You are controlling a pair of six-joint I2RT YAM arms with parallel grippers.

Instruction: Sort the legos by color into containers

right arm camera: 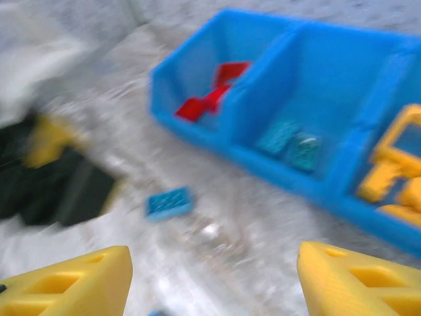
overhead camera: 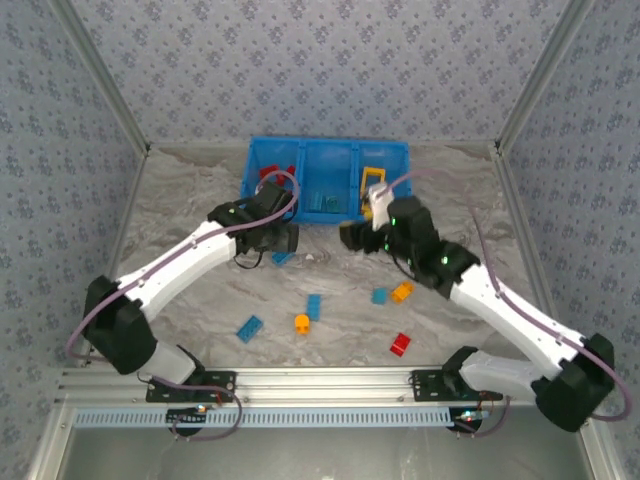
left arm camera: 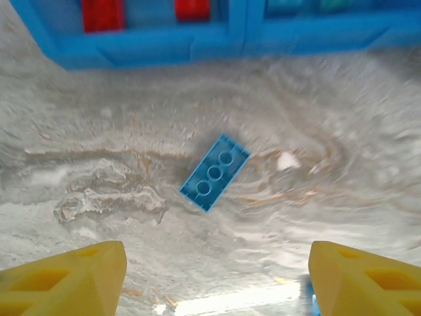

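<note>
The left tool (left arm camera: 217, 273) hung released, its yellow fingers wide apart and empty, just near of a light blue studded plastic brick (left arm camera: 214, 172) lying flat on the marbled grey tabletop (left arm camera: 342, 118), probably lined up for a pick. The right tool (right arm camera: 214, 263) was likewise spread and empty, close to the bright blue three-compartment plastic tray (right arm camera: 289, 176). Its blurred wrist view showed red, blue and yellow bricks sorted left to right. The overhead view added several loose bricks (overhead camera: 314, 306) nearer the arms.
</note>
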